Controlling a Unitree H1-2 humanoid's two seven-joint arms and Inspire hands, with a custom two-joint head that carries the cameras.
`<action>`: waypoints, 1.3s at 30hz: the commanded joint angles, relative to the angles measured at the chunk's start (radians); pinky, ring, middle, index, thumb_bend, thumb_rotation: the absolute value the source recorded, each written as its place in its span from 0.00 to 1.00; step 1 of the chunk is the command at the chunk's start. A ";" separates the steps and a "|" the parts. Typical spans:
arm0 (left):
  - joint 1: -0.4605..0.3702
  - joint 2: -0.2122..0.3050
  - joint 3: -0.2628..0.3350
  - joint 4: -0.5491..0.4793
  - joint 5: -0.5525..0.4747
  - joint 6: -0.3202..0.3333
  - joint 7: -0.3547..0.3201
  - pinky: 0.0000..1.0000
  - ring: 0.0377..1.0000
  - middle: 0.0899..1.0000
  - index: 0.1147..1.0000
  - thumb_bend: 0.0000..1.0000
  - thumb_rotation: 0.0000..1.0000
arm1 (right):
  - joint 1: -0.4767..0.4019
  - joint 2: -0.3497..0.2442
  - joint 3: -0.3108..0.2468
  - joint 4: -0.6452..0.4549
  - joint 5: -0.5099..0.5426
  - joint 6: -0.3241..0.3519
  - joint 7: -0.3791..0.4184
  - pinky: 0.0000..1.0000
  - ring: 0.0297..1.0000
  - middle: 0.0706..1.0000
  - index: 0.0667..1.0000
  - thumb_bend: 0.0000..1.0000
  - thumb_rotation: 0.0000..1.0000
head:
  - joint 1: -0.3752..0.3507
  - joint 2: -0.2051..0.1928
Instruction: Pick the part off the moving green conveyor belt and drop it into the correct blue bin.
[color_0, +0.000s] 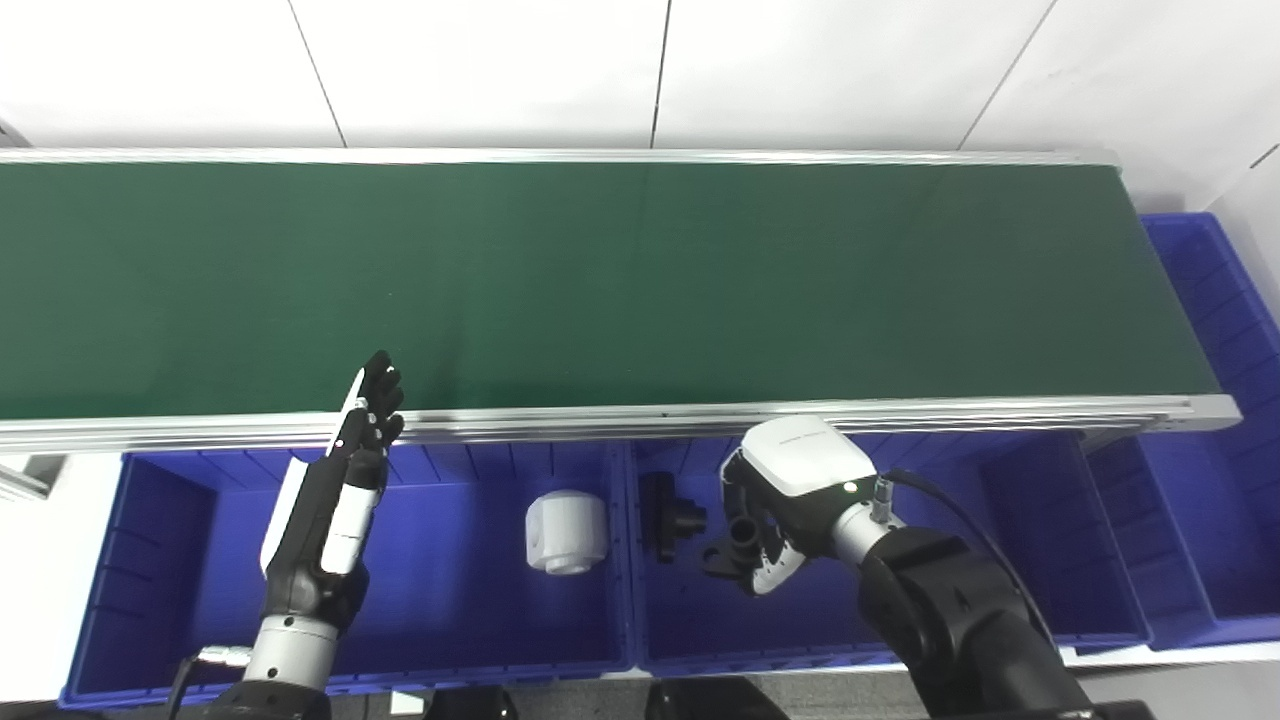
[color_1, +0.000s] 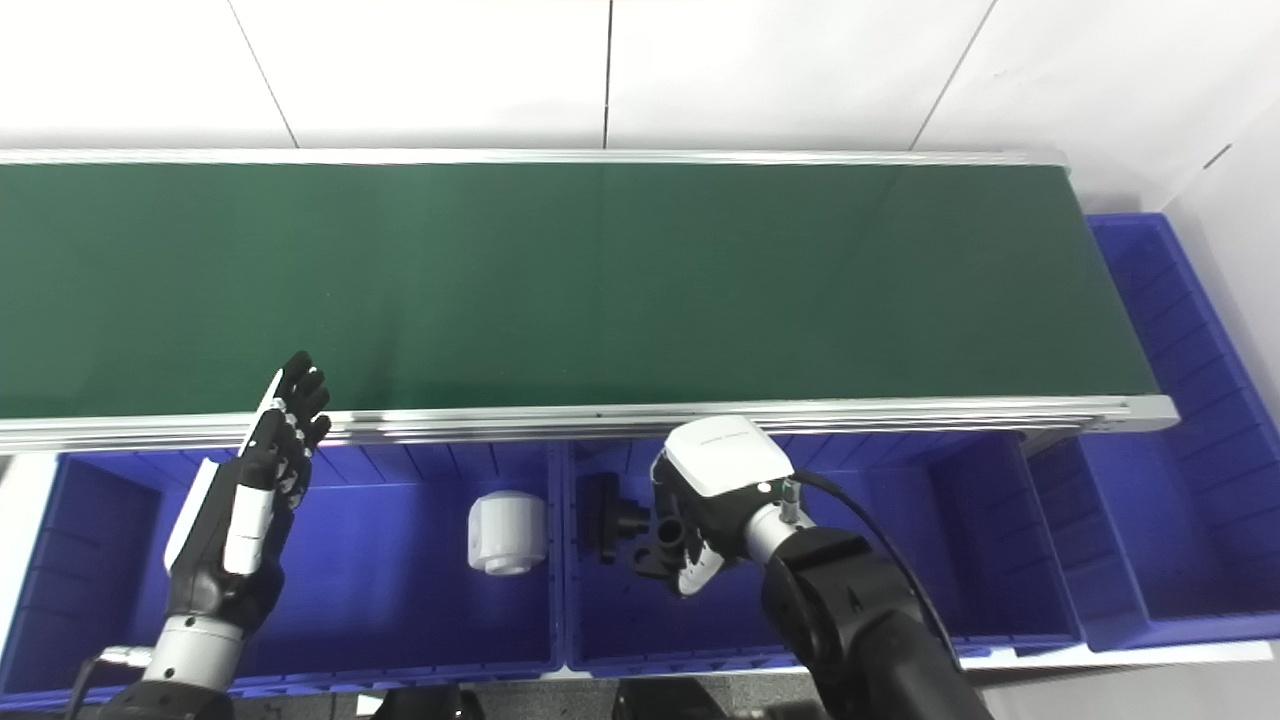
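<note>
One black part (color_0: 742, 540) sits gripped in the curled fingers of the right hand (color_0: 790, 490) over the middle blue bin (color_0: 1000, 600), where a second black part (color_0: 668, 515) already lies. One white part (color_0: 566, 531) rests in the left bin (color_0: 150, 560); the left hand (color_0: 335, 490) hovers there, fingers straight and apart, holding nothing. The green belt (color_0: 600, 280) carries nothing, a third bin (color_0: 1220, 480) stands at its right end, and faint grey writing on the right hand is too small to read

Belt (color_0: 600, 280): matt dark green, smooth, rubbery look.
Belt frame (color_0: 640, 420): brushed silvery metal, ribbed.
Bins (color_0: 450, 620): blue plastic, slight sheen, ribbed walls.
White part (color_0: 566, 532): smooth matt plastic.
Black part (color_0: 672, 515): dull black plastic, at 3 o'clock of the white one.
Right hand (color_0: 775, 500): glossy white shell, black fingers.
Wall (color_0: 640, 70): smooth white panels.
</note>
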 joint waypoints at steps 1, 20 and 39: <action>-0.007 -0.005 -0.005 -0.034 0.004 -0.001 -0.001 1.00 1.00 1.00 1.00 0.80 0.94 | -0.003 0.009 -0.012 -0.034 -0.016 -0.014 0.029 0.43 0.56 0.66 0.68 0.99 0.59 | 0.003 -0.002; 0.004 -0.014 -0.026 -0.015 0.020 -0.021 -0.001 1.00 1.00 1.00 1.00 0.77 0.94 | 0.060 0.089 -0.090 -0.201 0.046 -0.008 0.165 0.59 0.71 0.74 0.74 0.99 0.71 | 0.082 -0.017; 0.034 -0.051 -0.032 0.099 0.151 -0.340 0.081 1.00 1.00 1.00 1.00 0.76 0.97 | 0.403 0.620 -0.632 0.061 1.263 -0.346 -0.515 0.78 0.78 0.82 0.82 0.74 0.90 | 0.320 -0.150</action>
